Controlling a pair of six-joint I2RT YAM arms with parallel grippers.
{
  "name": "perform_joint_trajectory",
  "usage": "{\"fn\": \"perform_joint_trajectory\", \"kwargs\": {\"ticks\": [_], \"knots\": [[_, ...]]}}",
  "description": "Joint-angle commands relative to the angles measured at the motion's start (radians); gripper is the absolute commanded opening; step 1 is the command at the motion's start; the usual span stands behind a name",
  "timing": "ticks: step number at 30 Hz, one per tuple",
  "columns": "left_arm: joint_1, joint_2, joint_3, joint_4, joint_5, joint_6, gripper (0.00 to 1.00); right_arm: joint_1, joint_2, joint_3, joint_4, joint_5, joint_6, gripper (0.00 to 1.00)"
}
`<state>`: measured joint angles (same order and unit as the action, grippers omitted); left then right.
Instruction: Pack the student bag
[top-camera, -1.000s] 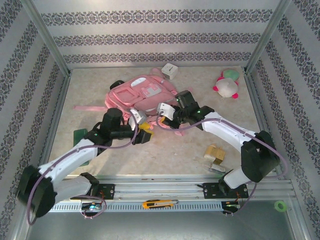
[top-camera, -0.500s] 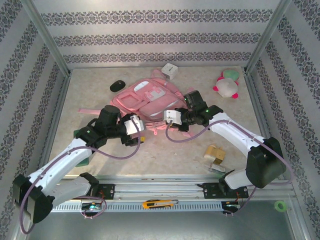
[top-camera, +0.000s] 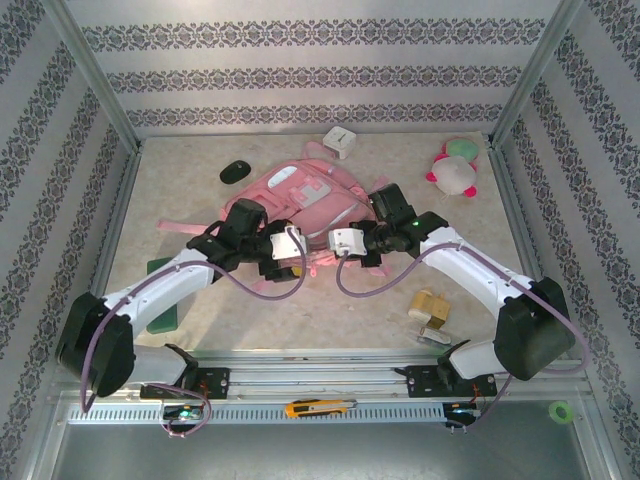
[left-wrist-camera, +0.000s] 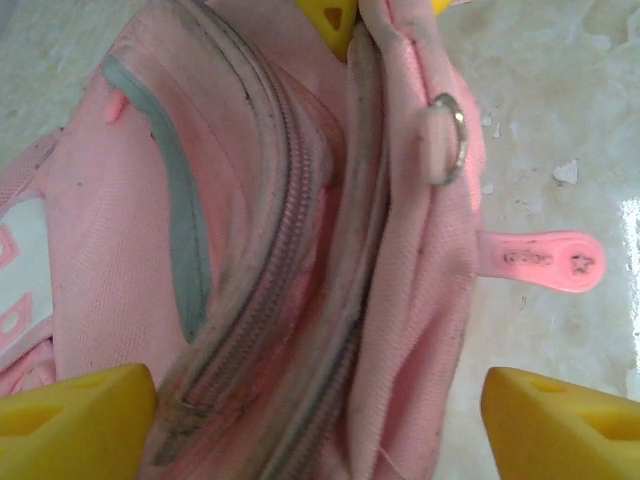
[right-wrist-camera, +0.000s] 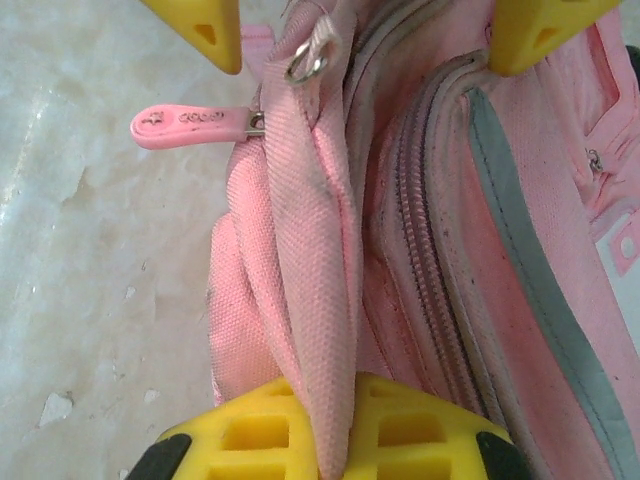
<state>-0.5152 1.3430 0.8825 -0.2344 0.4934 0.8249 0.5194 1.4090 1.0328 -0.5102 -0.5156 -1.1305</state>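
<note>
The student bag (top-camera: 300, 195), a pink backpack with grey trim, lies flat mid-table with its zipped edge toward the arms. My right gripper (top-camera: 325, 250) is at that near edge, and in the right wrist view it (right-wrist-camera: 335, 425) is shut on a fold of the bag's pink fabric (right-wrist-camera: 320, 250). My left gripper (top-camera: 298, 256) faces it from the left. Its yellow fingers (left-wrist-camera: 80, 415) stand wide apart, open, on either side of the bag's zipper seam (left-wrist-camera: 270, 290). A pink zipper pull (left-wrist-camera: 540, 260) hangs from the bag's edge.
A plush toy (top-camera: 455, 170) sits at the back right, a white box (top-camera: 340, 142) behind the bag and a black mouse (top-camera: 236, 172) at its left. Wooden blocks (top-camera: 428, 305) lie near the right arm's base. A dark green pad (top-camera: 162, 295) lies under the left arm.
My left gripper has opened wide and moved lower at the bag's near edge. The right gripper has stayed shut on the fabric, and the bag has shifted slightly to the right.
</note>
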Motion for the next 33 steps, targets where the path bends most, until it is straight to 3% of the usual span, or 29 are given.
{"fn": "perform_joint_trajectory", "kwargs": {"ticks": [1,2,3,5,7,8,13,17,23,25,30,33], "knots": [[0.008,0.051,0.053,0.029,0.084,0.029,0.69,0.015,-0.054,0.001,0.016,-0.085,-0.012,0.00],[0.009,0.063,0.063,0.017,0.096,0.022,0.48,0.010,-0.057,-0.002,0.024,-0.084,0.009,0.00],[0.009,0.070,0.069,-0.001,0.108,0.013,0.37,0.002,-0.062,-0.008,0.035,-0.082,0.035,0.00],[0.009,0.075,0.076,-0.035,0.142,-0.009,0.22,-0.020,-0.065,-0.021,0.060,-0.070,0.101,0.00],[0.009,0.073,0.057,0.001,0.153,-0.083,0.04,-0.040,-0.066,-0.035,0.073,-0.045,0.186,0.06],[0.008,0.074,0.036,0.048,0.142,-0.139,0.00,-0.045,-0.068,-0.041,0.086,-0.022,0.248,0.11],[0.003,0.084,-0.010,0.170,0.147,-0.408,0.00,-0.042,-0.124,-0.077,0.152,0.102,0.709,0.53],[0.003,0.061,-0.066,0.274,0.175,-0.596,0.00,-0.019,-0.235,-0.107,0.093,0.197,0.998,0.66],[0.003,0.033,-0.125,0.356,0.186,-0.758,0.00,0.099,-0.404,-0.126,-0.069,0.426,1.428,0.63],[0.002,0.037,-0.122,0.342,0.192,-0.792,0.00,0.147,-0.433,-0.139,-0.069,0.445,1.620,0.59],[0.003,0.039,-0.120,0.311,0.236,-0.817,0.00,0.314,-0.447,-0.259,0.196,0.460,1.926,0.51],[0.003,0.042,-0.111,0.294,0.241,-0.811,0.00,0.351,-0.410,-0.304,0.304,0.469,2.045,0.48]]}}
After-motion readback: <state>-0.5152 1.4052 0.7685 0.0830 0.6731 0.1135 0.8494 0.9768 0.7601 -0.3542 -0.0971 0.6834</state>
